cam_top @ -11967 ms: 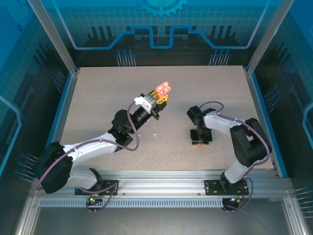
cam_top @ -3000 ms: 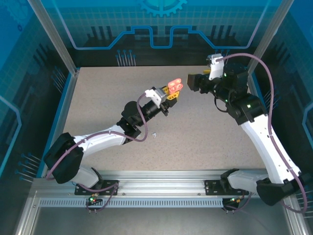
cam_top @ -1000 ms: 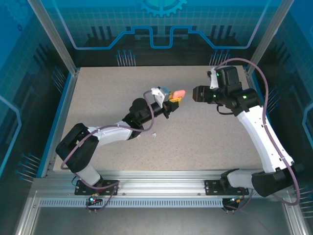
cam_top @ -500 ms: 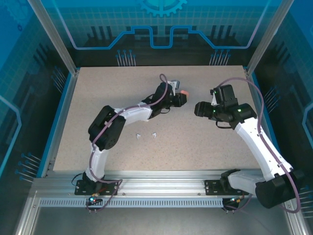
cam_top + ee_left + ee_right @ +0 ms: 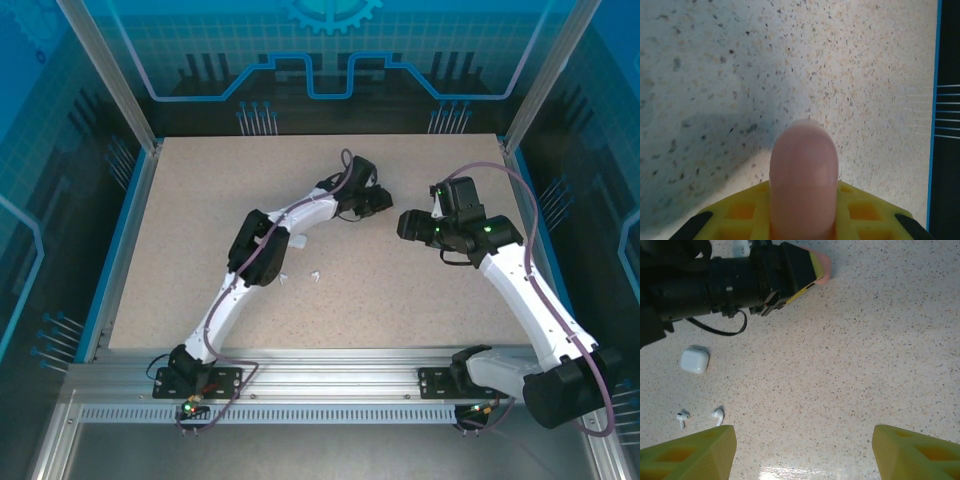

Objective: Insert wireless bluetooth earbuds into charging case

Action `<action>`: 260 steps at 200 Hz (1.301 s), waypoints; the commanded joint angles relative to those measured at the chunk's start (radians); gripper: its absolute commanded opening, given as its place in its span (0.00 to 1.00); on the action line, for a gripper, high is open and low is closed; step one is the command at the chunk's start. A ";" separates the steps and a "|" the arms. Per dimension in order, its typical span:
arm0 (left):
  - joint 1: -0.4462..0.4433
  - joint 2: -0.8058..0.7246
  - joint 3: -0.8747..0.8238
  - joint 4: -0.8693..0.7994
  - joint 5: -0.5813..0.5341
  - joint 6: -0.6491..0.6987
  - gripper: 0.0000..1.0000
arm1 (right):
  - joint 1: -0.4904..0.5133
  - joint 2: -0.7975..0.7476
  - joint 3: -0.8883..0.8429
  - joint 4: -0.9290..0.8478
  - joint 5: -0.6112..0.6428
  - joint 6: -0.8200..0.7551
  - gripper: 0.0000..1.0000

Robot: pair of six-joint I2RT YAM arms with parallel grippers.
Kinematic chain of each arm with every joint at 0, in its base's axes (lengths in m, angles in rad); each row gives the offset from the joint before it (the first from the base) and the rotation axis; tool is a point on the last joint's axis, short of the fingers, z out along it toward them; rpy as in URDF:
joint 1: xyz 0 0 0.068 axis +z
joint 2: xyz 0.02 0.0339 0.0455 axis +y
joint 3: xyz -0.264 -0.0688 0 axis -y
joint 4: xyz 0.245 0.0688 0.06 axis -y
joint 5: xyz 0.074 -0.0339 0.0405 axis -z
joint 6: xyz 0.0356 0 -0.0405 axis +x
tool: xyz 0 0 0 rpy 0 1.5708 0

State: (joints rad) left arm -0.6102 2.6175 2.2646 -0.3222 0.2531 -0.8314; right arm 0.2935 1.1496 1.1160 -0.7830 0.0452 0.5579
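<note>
Status, left to right:

- 2 white earbuds (image 5: 283,277) (image 5: 315,275) lie loose on the speckled tabletop (image 5: 190,220), just beside each other and not touching. In the top view they sit near the middle of my left arm, on its near side.
- The right wrist view shows a white charging case (image 5: 694,361) with its lid down, flat on the table. It is near the same 2 earbuds and apart from them. Neither earbud is in a case.
- My left arm is stretched far out toward the table's back centre. My left pincer (image 5: 377,203) is clenched on a salmon-pink charging case (image 5: 802,170). The yellow fingers (image 5: 865,212) press both sides of its lower part, and the rounded end sticks out past the tips.
- A faint seam runs across the pink case, and it looks closed. I can't tell what is inside it.
- The pink case is low over the table and casts a shadow to its left. I can't tell whether it touches the surface.
- My right pincer (image 5: 405,224) is released, jaws spread wide with nothing between them. It points at the left pincer, near it and well clear of the pink case.
</note>
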 commanded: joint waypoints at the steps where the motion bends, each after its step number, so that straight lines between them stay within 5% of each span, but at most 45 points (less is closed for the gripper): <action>1: 0.008 0.093 0.221 -0.254 0.036 -0.002 0.04 | -0.004 -0.003 -0.002 0.015 0.010 0.012 0.73; 39: 0.014 0.258 0.569 -0.495 0.029 0.033 0.17 | -0.004 -0.017 -0.004 0.007 0.012 0.018 0.74; 71: 0.029 0.329 0.701 -0.590 0.040 0.028 0.27 | -0.003 -0.021 0.003 0.005 0.006 0.023 0.74; 129: 0.038 0.331 0.732 -0.644 0.039 0.062 0.35 | 0.003 -0.022 0.034 -0.014 0.013 0.028 0.74; 201: 0.053 0.332 0.852 -0.801 -0.051 0.143 0.65 | 0.022 -0.018 0.061 -0.037 0.029 0.038 0.74; 260: 0.079 0.221 0.899 -0.912 -0.150 0.288 0.71 | 0.094 0.022 0.073 -0.036 0.071 0.065 0.75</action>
State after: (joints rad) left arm -0.5476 2.9387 3.1012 -1.1393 0.1719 -0.6441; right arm 0.3431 1.1465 1.1542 -0.8036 0.0788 0.5926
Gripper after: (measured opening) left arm 0.704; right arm 0.742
